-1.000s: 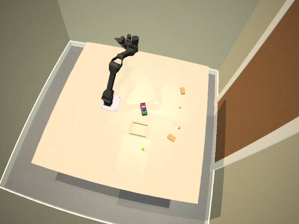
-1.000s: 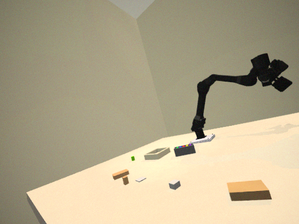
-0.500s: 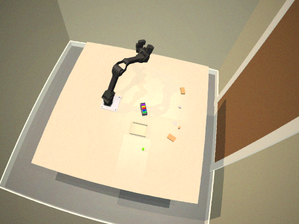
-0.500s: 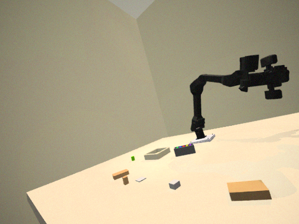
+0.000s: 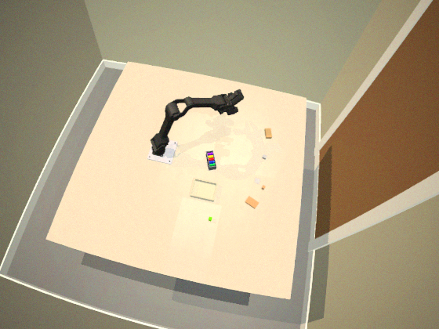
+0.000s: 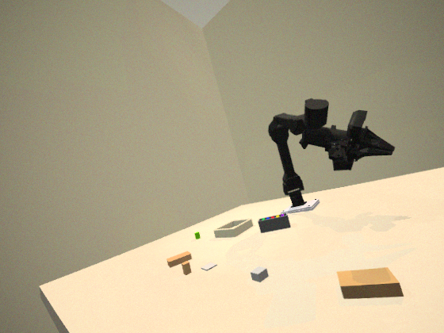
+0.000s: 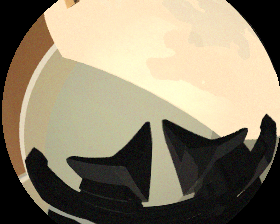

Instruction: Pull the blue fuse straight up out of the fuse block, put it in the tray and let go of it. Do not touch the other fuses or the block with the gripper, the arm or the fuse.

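Note:
The dark fuse block (image 5: 211,160) (image 6: 274,223) stands mid-table with a row of coloured fuses in its top. The blue fuse (image 6: 273,217) sits among them; in the top view I cannot pick it out for sure. The shallow cream tray (image 5: 203,181) (image 6: 230,231) lies just in front of the block and holds nothing. My gripper (image 5: 240,93) (image 6: 392,149) (image 7: 156,125) hangs high in the air, far behind and to the right of the block. Its fingers are nearly together with nothing between them.
A small green cube (image 5: 210,218) (image 6: 197,235) lies beyond the tray. Tan blocks (image 5: 268,132) (image 5: 252,202) (image 6: 369,282) (image 6: 179,259), a grey cube (image 5: 264,157) (image 6: 259,273) and a thin white plate (image 5: 257,180) (image 6: 208,266) lie to the right. The arm's base (image 5: 162,154) stands left of the block.

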{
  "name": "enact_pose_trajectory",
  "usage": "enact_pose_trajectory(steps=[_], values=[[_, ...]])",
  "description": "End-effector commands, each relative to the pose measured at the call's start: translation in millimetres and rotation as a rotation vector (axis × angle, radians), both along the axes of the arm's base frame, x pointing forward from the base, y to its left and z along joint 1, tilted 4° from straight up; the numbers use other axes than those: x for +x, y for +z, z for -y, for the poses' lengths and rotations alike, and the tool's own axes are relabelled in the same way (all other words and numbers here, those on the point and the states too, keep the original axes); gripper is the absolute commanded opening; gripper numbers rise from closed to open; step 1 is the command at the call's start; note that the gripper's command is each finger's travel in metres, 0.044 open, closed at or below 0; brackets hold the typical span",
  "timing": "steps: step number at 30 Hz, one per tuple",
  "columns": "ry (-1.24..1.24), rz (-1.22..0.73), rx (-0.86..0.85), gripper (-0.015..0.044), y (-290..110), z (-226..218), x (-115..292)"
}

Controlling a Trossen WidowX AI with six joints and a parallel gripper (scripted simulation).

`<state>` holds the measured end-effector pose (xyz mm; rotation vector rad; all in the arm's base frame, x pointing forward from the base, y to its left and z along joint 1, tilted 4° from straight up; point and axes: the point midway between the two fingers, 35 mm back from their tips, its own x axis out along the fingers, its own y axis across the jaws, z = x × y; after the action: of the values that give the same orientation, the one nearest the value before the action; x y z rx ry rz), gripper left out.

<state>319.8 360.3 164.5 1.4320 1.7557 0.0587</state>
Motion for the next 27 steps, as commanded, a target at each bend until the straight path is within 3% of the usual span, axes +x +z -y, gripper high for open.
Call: enact_pose_trajectory(steps=[1, 7, 12, 20, 22, 27], values=[[-0.273, -0.155, -0.136, 0.0061, -17.3, 56.9, 27.1], [-0.675, -0.361, -0.318, 0.0061, -39.4, 154.2, 44.8], [-0.916, -0.482, -0.410, 0.0061, -48.5, 208.3, 42.6], [-1.589, -0.769, -0.621, 0.0061, -57.4, 340.1, 0.2], [-1.699, -0.806, -0.653, 0.0061, -56.4, 358.3, -7.1], [-1.713, -0.810, -0.657, 0.0061, -56.3, 360.5, -8.1]])
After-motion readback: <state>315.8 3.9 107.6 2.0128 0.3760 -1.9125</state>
